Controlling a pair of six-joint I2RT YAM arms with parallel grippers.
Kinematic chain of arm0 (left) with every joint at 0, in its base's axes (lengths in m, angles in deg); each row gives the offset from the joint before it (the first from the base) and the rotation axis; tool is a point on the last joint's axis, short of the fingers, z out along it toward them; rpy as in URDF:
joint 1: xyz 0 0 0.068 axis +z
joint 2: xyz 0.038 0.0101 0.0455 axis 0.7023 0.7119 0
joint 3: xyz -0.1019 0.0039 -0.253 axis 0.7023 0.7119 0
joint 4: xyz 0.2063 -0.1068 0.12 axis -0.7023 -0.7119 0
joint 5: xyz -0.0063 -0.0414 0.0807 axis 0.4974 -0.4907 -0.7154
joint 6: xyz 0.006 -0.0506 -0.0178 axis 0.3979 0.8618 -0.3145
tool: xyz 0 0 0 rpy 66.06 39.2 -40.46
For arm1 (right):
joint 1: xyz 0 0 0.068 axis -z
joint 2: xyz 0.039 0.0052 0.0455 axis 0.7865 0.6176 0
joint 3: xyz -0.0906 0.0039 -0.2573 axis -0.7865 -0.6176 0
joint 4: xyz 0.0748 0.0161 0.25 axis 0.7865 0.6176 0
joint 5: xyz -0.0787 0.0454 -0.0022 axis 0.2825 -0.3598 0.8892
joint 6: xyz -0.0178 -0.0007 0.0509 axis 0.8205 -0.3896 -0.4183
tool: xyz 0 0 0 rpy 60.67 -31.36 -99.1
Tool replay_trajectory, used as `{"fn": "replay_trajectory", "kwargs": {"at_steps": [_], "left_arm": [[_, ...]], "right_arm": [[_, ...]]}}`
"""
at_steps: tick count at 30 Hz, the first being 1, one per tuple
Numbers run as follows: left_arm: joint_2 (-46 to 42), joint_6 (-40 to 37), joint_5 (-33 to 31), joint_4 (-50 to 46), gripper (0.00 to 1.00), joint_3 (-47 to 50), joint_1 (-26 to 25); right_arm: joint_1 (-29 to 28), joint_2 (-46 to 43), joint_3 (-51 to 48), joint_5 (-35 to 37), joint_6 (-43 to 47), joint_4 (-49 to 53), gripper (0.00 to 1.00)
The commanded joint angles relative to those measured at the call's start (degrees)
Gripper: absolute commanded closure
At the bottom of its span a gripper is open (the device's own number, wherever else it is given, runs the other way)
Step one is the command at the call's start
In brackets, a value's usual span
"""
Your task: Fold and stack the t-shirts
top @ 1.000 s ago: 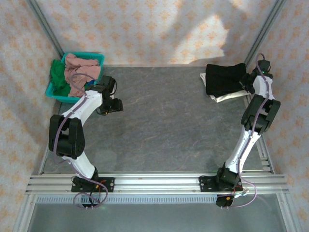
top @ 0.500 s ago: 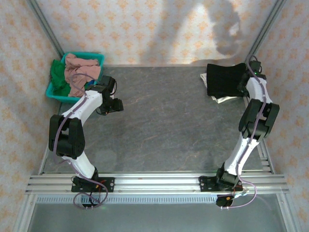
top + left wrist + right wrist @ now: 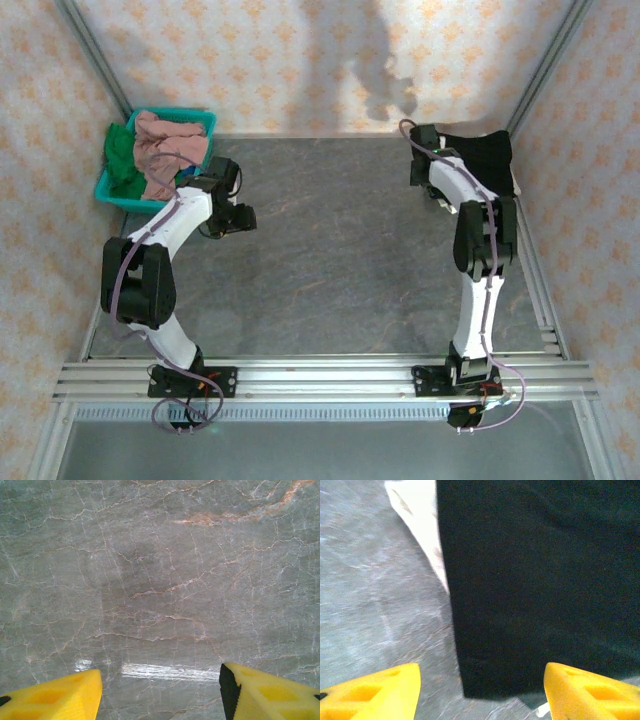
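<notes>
T-shirt stack (image 3: pixel 485 160), upper right of the overhead view; unfolded shirts wait in a basket at the upper left.

Table (image 3: pixel 340 290): grey stone-patterned top, bare across the middle.

Right arm (image 3: pixel 475 235): a second ago it stands along the right edge of the table, to the right of the stack. It now reaches across to the stack's left side, with its wrist near the upper left corner of the dark cloth.

Left arm (image 3: pixel 150 275): unchanged, bent beside the basket.

Black t-shirt (image 3: pixel 530 580): folded flat on top of the stack. It seems to sit slightly nearer the upper right corner than before, though the arm hides part of it.

Basket (image 3: pixel 105 190): teal, holding a crumpled pink t-shirt (image 3: pixel 165 150) and a green t-shirt (image 3: pixel 120 150), neither folded yet.

Cream t-shirt (image 3: pixel 417 515): under the black one, with one edge showing at the upper left of the right wrist view.

Right claw (image 3: pixel 480 675): fingers wide apart and holding nothing, above the lower left corner of the black cloth.

Left claw (image 3: pixel 160 675): fingers apart over bare table.

The swing most likely means the stack is being squared or left as finished. The basket shirts would then come next.
</notes>
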Motion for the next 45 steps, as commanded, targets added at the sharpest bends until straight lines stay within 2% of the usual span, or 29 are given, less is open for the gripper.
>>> {"fn": "replay_trajectory", "kwargs": {"at_steps": [1, 7, 11, 17, 25, 35, 40, 43, 45], "left_arm": [[-0.3, -1.2, 0.4, 0.3, 0.36, 0.8, -0.4], [-0.2, -1.2, 0.8, 1.0, 0.36, 1.4, -0.4], [0.0, -1.5, 0.6, 0.7, 0.36, 1.3, -0.3], [0.1, -1.6, 0.6, 0.7, 0.36, 1.4, -0.3], [0.2, -1.9, 0.3, 0.8, 0.36, 1.5, -0.3], [0.6, -2.5, 0.5, 0.6, 0.36, 1.0, -0.2], [1.5, -2.9, 0.8, 0.7, 0.37, 0.5, -0.3], [1.9, -2.9, 1.1, 0.9, 0.37, 0.3, -0.2], [2.0, -2.9, 1.3, 1.0, 0.37, 0.1, -0.3]], "right_arm": [[-0.1, 3.5, 4.5, 10.1, 3.3, 6.2, 0.34], [-0.2, 8.1, 8.0, 14.1, 5.1, 10.8, 0.35], [-0.2, 7.9, 8.2, 13.9, 6.2, 12.1, 0.41], [-0.2, 7.1, 8.5, 11.4, 7.8, 13.1, 0.73], [-0.2, 1.6, 6.7, 6.6, 8.6, 13.6, 1.0], [1.5, -6.2, 0.5, 1.2, 14.7, 16.6, 1.0], [2.8, -4.7, -1.1, -0.4, 16.3, 19.1, 1.0], [2.9, -1.8, 1.5, -1.1, 14.9, 23.3, 1.0], [2.3, -0.7, 4.1, -0.3, 13.8, 24.9, 0.94]]}}
